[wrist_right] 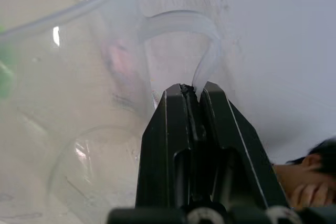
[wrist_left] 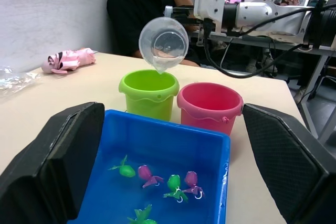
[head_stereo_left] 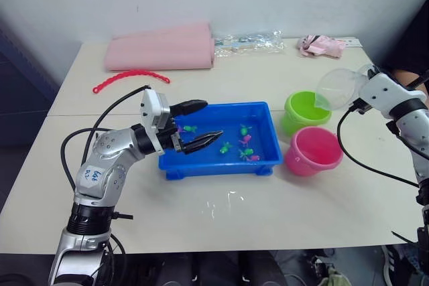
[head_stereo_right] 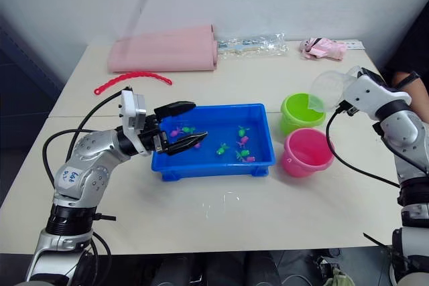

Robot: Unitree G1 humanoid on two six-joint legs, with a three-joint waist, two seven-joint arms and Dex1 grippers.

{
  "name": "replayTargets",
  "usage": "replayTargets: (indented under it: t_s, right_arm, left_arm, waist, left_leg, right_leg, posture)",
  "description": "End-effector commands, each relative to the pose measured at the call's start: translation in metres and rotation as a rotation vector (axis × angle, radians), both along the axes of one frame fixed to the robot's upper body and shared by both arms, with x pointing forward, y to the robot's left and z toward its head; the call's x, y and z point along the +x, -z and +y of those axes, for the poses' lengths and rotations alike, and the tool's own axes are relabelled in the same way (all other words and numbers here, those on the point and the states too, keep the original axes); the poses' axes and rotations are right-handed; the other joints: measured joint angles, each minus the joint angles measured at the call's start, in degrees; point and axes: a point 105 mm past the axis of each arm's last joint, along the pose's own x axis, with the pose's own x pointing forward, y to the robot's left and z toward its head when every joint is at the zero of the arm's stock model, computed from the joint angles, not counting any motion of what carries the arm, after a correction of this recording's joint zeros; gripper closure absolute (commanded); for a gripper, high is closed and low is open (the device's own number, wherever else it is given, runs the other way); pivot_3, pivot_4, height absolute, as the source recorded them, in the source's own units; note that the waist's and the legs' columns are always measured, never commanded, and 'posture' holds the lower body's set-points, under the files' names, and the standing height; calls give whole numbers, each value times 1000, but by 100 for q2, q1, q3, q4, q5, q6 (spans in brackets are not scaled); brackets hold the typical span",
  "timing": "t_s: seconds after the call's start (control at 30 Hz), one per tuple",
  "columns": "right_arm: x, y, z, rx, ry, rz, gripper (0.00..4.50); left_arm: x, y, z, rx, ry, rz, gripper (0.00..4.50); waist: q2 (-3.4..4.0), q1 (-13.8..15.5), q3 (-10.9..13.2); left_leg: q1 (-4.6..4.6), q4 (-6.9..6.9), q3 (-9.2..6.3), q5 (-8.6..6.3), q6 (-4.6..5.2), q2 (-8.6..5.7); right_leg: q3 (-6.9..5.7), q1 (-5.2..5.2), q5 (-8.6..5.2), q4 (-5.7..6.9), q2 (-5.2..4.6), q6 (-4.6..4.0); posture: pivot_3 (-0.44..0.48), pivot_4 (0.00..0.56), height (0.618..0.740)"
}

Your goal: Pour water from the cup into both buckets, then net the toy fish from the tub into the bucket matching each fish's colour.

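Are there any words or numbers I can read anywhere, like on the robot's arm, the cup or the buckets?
White sticker on the left arm: blue handwriting, too small and blurred to read.
Cup: no readable marks.
Green bucket and pink bucket: no writing visible.
Blue tub: no writing visible.

Silver-grey arms, white wrist blocks, black two-fingered grippers, looping black cables, a handwritten sticker on the left arm
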Motion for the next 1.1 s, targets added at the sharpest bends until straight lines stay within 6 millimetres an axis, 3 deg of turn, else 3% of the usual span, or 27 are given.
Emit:
replayTargets:
  t_s: [0.03,0.53,1.1]
  right_arm:
    - [-5,-31,1,-98,0,-125,4466]
    - [-3,-42,16,-412,1,-246,4466]
    - [-7,-39,20,-519,-39,-315,4466]
  left_arm:
    - [-2,-12,0,-11,-5,-49,0]
    - [-4,-4,-2,6,-10,-51,0]
    - [-3,-5,0,13,-22,-69,0]
  waist:
    - [0,-1,0]
    - [0,-6,0]
    - [0,-15,0]
  left_leg:
    - [0,0,0,0,0,0]
    - [-1,0,1,2,-3,1]
    - [-2,1,1,3,-5,1]
  right_leg:
    - [0,0,0,0,0,0]
    - [0,-1,0,1,2,0]
    - [1,-3,0,2,3,0]
  posture:
    - [0,150,740]
    - [0,150,740]
    - [0,150,740]
